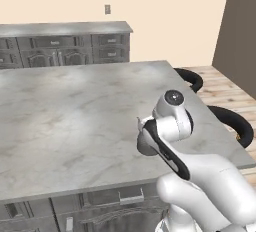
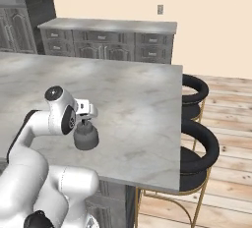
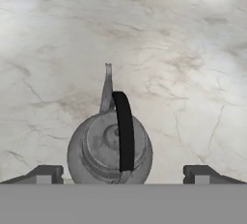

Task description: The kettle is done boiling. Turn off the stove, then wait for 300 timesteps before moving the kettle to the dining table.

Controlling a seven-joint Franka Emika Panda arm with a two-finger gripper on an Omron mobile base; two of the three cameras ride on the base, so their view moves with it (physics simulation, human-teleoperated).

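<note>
The small dark grey kettle (image 2: 86, 137) stands upright on the dining table (image 2: 142, 99), near its front edge. In the hand view the kettle (image 3: 103, 150) sits low in the picture, its black arched handle running across the lid and its spout pointing away over the marble dining table (image 3: 169, 49). My gripper (image 2: 85, 120) hangs just above the kettle and is open. Its fingertips (image 3: 46, 174) are spread wide to either side of the kettle body, touching nothing. From the left base view my own arm covers most of the kettle (image 1: 144, 147). The stove is out of view.
Two black round stools (image 2: 196, 90) (image 2: 201, 146) stand along the table's right side over a wooden floor. A marble wall counter with dark cabinets (image 2: 108, 40) runs along the far wall. The table top (image 1: 75, 121) stretches wide to the left and behind the kettle.
</note>
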